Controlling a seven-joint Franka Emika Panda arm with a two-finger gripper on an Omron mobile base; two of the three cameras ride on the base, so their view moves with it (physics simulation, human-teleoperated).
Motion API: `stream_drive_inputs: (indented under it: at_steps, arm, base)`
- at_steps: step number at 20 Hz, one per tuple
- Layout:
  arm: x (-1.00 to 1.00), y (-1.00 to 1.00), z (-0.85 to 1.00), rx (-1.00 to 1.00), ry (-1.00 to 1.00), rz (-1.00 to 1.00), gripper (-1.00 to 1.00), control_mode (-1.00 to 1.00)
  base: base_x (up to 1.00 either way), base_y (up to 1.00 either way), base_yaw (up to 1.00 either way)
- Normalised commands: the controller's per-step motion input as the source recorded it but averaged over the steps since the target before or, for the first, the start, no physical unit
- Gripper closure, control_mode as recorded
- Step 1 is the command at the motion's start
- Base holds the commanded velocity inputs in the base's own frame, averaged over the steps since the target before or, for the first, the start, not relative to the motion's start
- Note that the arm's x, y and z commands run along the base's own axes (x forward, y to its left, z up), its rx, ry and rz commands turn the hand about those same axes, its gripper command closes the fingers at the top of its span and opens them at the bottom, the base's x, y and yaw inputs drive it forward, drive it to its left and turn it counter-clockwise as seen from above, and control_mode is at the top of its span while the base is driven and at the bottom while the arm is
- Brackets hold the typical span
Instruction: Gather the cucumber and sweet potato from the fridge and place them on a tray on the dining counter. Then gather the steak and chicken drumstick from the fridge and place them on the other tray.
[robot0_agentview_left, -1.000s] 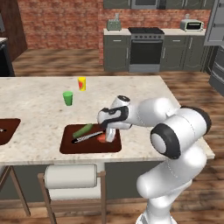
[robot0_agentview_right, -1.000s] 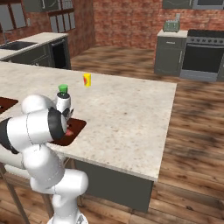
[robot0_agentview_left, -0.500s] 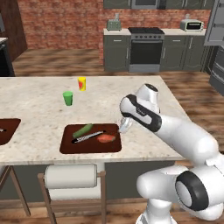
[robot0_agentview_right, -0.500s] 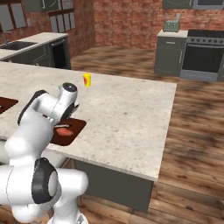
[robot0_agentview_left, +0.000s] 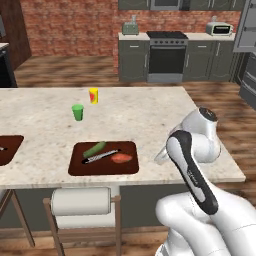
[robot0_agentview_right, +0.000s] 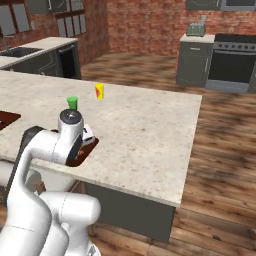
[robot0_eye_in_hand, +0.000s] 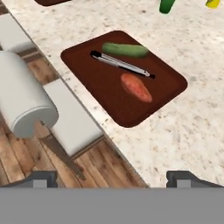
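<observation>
Vegetables: cucumber (robot0_agentview_left: 94, 149) and sweet potato (robot0_agentview_left: 121, 158) lie on the brown tray (robot0_agentview_left: 80, 167) at the dining counter's (robot0_agentview_left: 150, 115) near edge, a utensil (robot0_agentview_left: 102, 156) between them.
Gripper: gripper (robot0_eye_in_hand: 112, 179) jaws apart, empty, above the counter's near edge.
Remaining: steak and chicken drumstick still to fetch, it seems; second tray (robot0_agentview_left: 9, 148) waits at the counter's left.

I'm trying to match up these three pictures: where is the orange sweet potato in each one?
Left base view: the orange sweet potato lies at the right of the dark brown tray, lower centre.
Right base view: I cannot make it out; the white arm covers most of the tray.
Hand view: centre, on the tray.
Shared landmark: the small green cup behind the tray.
</observation>
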Motion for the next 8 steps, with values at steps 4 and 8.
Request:
stream_drive_inputs:
  at_steps: [4,8]
  arm:
    - [-1.00,-0.59,0.27,0.00,0.00,-0.33,-1.00,-1.00]
    - [-1.00,-0.62,0.14,0.00,0.00,-0.34,-1.00,-1.00]
  base:
    - [0.00,0.00,0.00]
    - [0.00,0.00,0.00]
